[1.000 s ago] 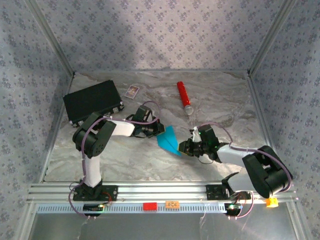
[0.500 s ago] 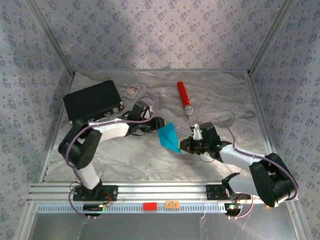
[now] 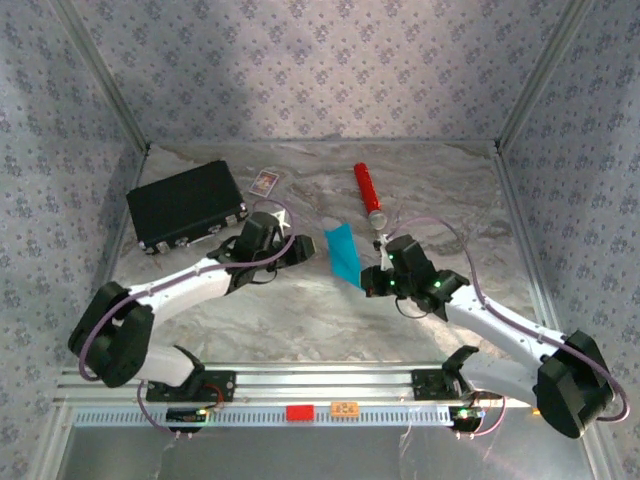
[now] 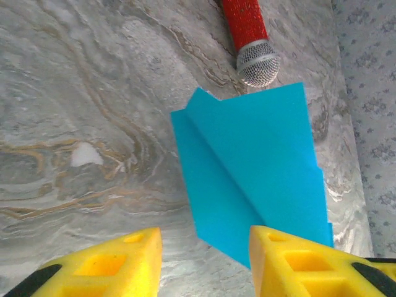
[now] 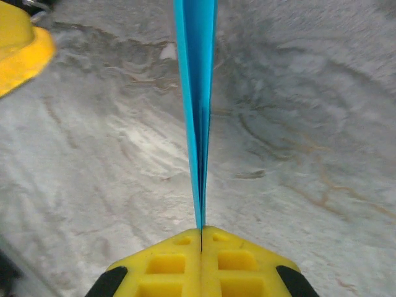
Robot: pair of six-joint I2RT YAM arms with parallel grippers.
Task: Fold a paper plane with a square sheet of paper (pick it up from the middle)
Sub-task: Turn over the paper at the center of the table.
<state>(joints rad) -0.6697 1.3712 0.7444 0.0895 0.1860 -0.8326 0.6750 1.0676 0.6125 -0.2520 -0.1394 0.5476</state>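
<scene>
Right gripper (image 5: pixel 201 238) is clamped on the folded paper (image 3: pixel 342 255), holding it upright on edge over the table's (image 3: pixel 250 310) middle, which pinches the crease flat. Left gripper (image 4: pixel 204 252) hovers just beside it with its fingers spread, drawing back after letting go of the paper.

A grey-and-tan marbled tabletop (image 3: pixel 440 200) forms the booth's floor. 3 walls of pale lilac-grey wallpaper with small floral motifs enclose it: back wall (image 3: pixel 320 70), left wall (image 3: pixel 45 170), right wall (image 3: pixel 595 170). 2 slanting aluminium corner posts (image 3: pixel 100 75) rise at the back corners. A ridged aluminium rail (image 3: pixel 320 378) runs along the near edge. Soft light brightens the back wall's middle.
</scene>
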